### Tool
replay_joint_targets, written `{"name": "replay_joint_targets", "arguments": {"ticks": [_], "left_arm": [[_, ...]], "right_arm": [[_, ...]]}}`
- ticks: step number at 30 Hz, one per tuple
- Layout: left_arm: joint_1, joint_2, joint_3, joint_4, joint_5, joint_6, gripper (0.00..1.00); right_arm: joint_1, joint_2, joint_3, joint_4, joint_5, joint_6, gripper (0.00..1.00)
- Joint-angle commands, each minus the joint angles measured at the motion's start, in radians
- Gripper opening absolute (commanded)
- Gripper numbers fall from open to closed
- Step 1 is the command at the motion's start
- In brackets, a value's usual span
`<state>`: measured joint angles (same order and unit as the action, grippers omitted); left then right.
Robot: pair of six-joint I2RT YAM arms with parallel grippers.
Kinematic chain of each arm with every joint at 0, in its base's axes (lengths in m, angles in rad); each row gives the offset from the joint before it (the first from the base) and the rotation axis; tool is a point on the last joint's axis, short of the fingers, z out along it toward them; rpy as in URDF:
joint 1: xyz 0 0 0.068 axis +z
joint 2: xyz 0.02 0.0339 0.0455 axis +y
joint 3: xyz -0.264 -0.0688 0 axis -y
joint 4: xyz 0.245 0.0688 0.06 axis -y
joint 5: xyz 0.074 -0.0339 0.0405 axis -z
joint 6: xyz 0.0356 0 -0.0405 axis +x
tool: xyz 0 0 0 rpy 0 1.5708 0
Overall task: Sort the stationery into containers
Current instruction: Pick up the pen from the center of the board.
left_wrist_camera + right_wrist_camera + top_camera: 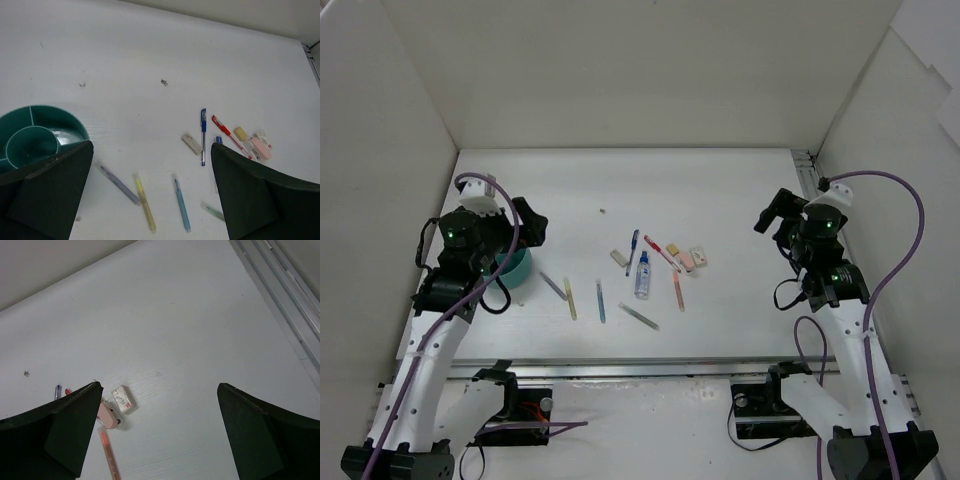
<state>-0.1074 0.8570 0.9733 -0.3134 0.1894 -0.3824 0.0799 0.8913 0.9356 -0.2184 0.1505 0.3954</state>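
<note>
The white table [720, 190] held everything, with the two arms standing at its left and right ends. The left gripper [152, 145] hung above the teal bowl [515, 268] with its fingers spread wide and nothing between them. The right gripper [160, 385] was spread and empty too, well off to the right. The bowl sat at the left end with a smaller ring inside it and dividers around that. The compartments I could see looked empty, though a finger hid part of it. The stationery lay scattered across the middle of the table, none of it sorted. Nearest the bowl lay the grey pen [119, 185], just to its right and ahead of the left gripper, its long axis slanting away from the bowl toward the near edge. The yellow pen [145, 210] and light blue pen [181, 202] lay beside it. By my reckoning the left arm was better placed for these. The pink eraser [106, 415] and white eraser [122, 399] lay closer to the right gripper.
</note>
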Motion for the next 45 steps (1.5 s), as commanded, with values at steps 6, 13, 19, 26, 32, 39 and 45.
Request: {"name": "replay_joint_targets", "arguments": {"ticks": [6,13,19,26,32,39,45], "left_arm": [[-0.112,0.042,-0.021,-0.021,-0.022,-0.064,1.0],[-0.228,0.131,-0.085,-0.102,-0.185,-0.309,1.0],[-0.259,0.188,-0.113,-0.167,-0.401,-0.541,1.0],[-0.268,0.37,-0.072,-0.184,-0.542,-0.734,0.98],[-0.268,0.546,0.025,-0.272,-0.611,-0.825,0.93],[-0.268,0.658,0.047,-0.262,-0.659,-0.902,0.82],[-0.259,0.758,0.068,-0.237,-0.611,-0.903,0.73]], "right_arm": [[-0.003,0.07,0.068,0.031,-0.134,-0.015,0.98],[-0.003,0.162,0.1,0.031,-0.17,-0.007,0.98],[-0.003,0.175,0.103,0.037,-0.097,0.019,0.98],[-0.003,0.172,0.092,0.042,-0.086,-0.001,0.98],[-0.003,0.189,0.095,0.042,-0.108,-0.021,0.98],[-0.003,0.21,0.1,0.042,-0.103,-0.03,0.98],[-0.006,0.212,0.101,0.04,-0.094,-0.032,0.98]]}}
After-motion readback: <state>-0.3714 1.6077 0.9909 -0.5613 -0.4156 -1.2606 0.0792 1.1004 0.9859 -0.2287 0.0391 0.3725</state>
